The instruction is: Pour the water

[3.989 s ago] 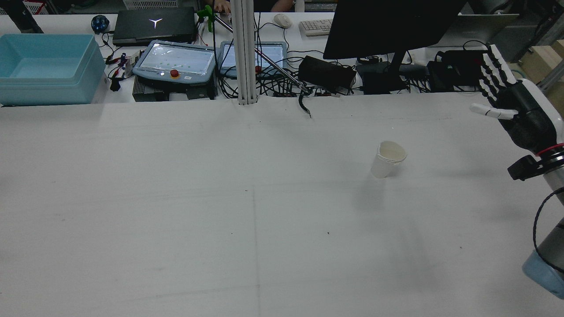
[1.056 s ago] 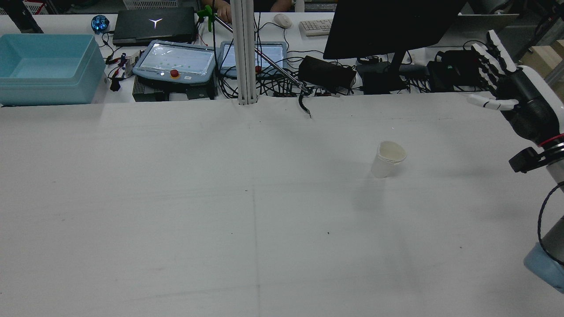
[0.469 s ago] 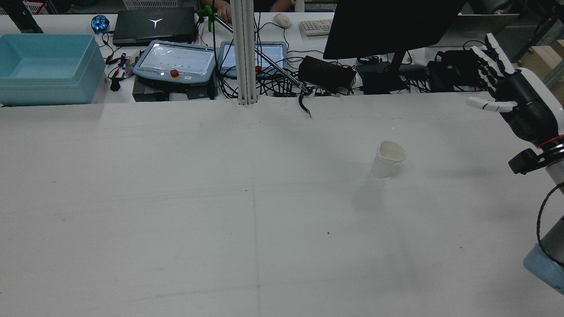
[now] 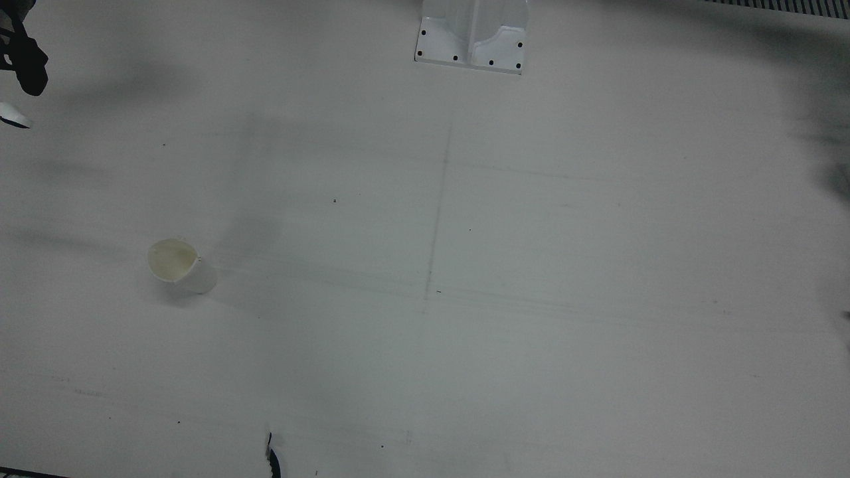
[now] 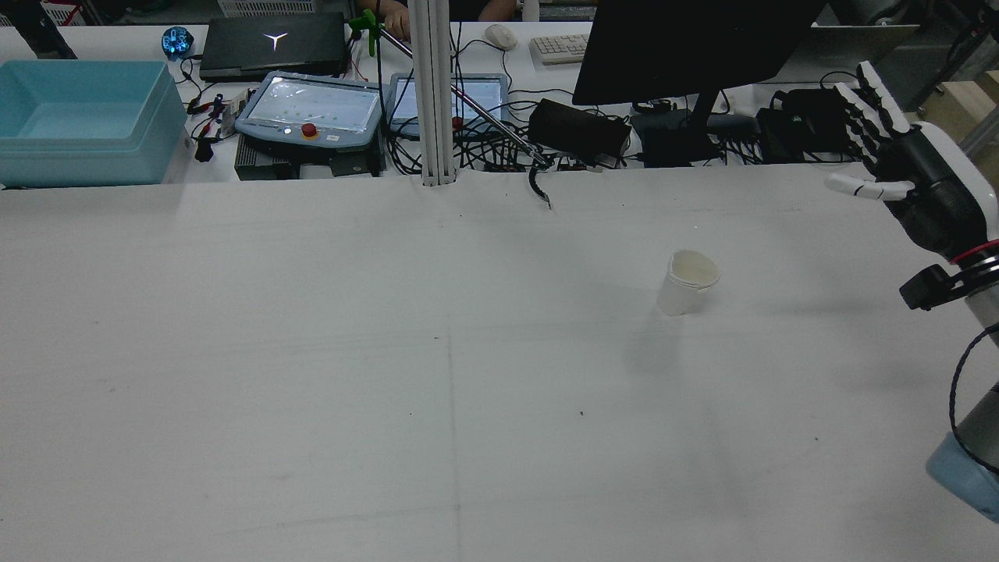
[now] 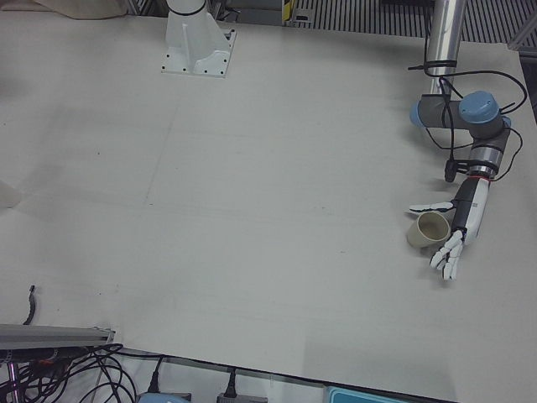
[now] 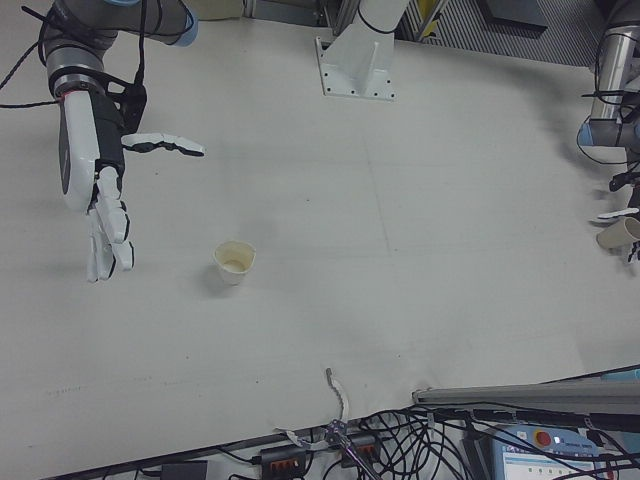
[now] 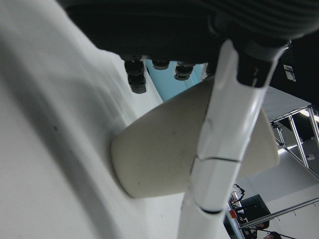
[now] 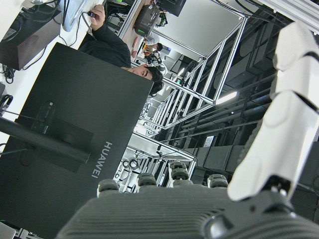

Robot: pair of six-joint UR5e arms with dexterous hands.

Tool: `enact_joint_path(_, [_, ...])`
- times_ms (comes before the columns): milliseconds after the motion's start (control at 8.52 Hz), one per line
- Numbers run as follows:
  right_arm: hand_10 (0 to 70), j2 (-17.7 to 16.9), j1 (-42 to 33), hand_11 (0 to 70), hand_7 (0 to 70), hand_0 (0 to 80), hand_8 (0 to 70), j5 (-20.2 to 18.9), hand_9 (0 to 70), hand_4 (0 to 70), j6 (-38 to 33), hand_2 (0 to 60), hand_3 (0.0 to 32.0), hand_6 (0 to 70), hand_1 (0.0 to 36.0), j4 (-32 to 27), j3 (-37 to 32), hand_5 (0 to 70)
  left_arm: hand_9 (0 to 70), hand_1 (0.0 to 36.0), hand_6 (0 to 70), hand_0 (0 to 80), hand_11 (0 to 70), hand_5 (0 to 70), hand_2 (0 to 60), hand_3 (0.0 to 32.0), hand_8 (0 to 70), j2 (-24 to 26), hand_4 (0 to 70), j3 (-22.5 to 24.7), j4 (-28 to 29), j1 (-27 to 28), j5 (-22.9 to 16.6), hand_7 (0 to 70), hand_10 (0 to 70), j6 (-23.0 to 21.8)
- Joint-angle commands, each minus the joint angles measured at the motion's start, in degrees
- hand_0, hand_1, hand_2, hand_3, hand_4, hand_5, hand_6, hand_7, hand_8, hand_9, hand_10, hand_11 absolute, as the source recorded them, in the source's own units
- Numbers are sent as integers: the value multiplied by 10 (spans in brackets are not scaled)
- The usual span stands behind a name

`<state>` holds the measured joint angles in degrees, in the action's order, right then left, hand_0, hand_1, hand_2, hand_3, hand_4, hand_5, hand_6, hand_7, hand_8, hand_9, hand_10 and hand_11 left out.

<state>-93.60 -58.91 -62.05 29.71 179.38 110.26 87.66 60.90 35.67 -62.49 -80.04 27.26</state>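
Observation:
A white paper cup [image 5: 688, 282] stands upright on the white table, also in the front view [image 4: 176, 264] and the right-front view [image 7: 234, 262]. My right hand [image 5: 905, 164] is open and raised to the cup's right, well apart from it; it also shows in the right-front view [image 7: 95, 190]. A second paper cup [image 6: 430, 230] stands near the table's edge by my left hand [image 6: 460, 231]. That hand is open, its fingers straight along the cup's side and its thumb across the side. The left hand view shows this cup [image 8: 164, 154] close against the palm.
Behind the table's far edge are a black monitor [image 5: 687, 47], cables, a teach pendant [image 5: 312, 109] and a blue tub [image 5: 86, 117]. A post base [image 4: 473, 36] stands at the table's middle, on the robot's side.
Over four seconds my right hand has shifted only slightly. In the last second it has hardly moved. The cup has stayed put.

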Motion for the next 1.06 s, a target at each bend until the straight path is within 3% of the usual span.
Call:
enact_joint_path(0, [0,0,0,0,56,461,30,0,15,0,0,170,146,93,139,0,0,44,0,256,41,800,133,420,0,0,0,8,292,1,-5,1,-6,21,69,-2])
enact_joint_path(117, [0,0,0,0,59,460,32,0,17,0,0,172,146,94,138,0,0,44,0,220,40,800,124,538,0,0,0,8,313,1,-6,2,-6,21,66,-3])
enact_joint_path(235, [0,0,0,0,57,461,30,0,14,0,0,170,146,93,139,0,0,44,0,210,42,800,118,557,0,0,0,13,308,1,-9,2,-6,24,62,-4])
enact_joint_path(939, [0,1,2,0,59,456,32,0,16,3,0,168,152,96,130,0,-1,42,0,214,41,800,118,565,0,0,0,4,287,2,-11,3,-6,25,62,-16])
